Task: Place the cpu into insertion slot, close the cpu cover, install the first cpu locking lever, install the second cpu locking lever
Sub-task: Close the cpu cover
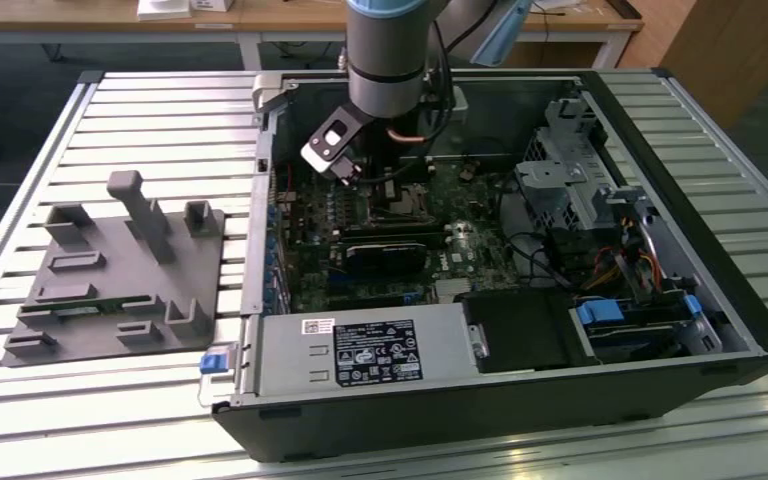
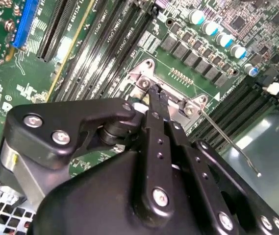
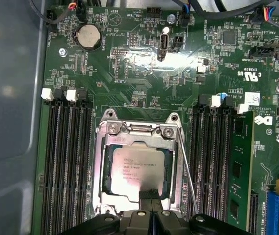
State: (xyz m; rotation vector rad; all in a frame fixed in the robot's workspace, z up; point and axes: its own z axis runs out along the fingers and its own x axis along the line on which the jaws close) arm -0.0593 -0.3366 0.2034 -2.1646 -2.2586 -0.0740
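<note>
One grey fixture plate (image 1: 111,270) lies well apart from your gripper (image 3: 149,195), on the exterior view's left. Further right, the arm reaches down into the open computer case (image 1: 491,410). Your fingers (image 3: 144,198) are pressed together with nothing between them, tips at the near edge of the cpu cover (image 3: 135,136). The cover lies flat over the cpu (image 3: 137,169), seated in the insertion slot (image 3: 108,171) just ahead of them. A thin lever rod (image 3: 187,171) runs beside the cover, off to one side of the fingers.
</note>
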